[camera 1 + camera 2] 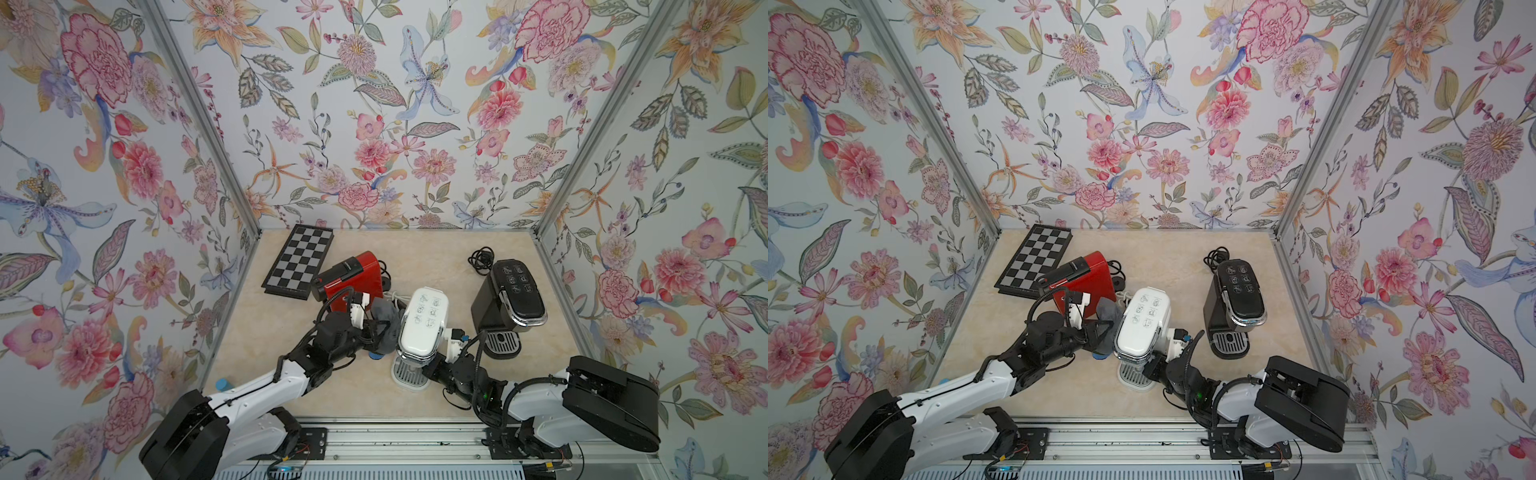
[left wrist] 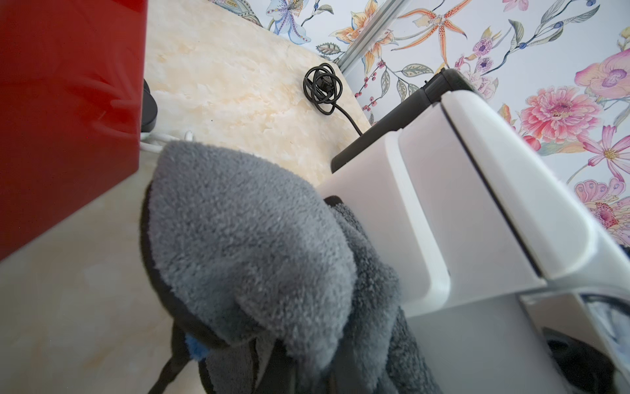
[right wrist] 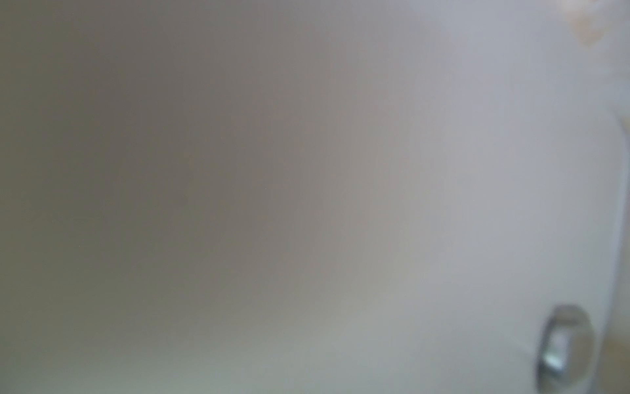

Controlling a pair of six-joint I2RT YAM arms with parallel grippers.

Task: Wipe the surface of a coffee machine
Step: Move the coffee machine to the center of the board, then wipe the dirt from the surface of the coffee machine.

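Left gripper (image 1: 376, 338): clamped on grey cloth (image 1: 384, 322), pressing it to white coffee machine (image 1: 424, 324) flank for wiping | Right gripper (image 1: 430, 365): closed, apparently bracing opposite side | Location: mid-table, between red machine (image 1: 357, 274) and black machine (image 1: 515, 295)

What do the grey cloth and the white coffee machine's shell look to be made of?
The grey cloth: likely microfibre or terry, matte; its fuzzy pile shows. The white coffee machine: seemingly moulded plastic, smooth and fairly glossy, with soft highlights on its rounded edges.
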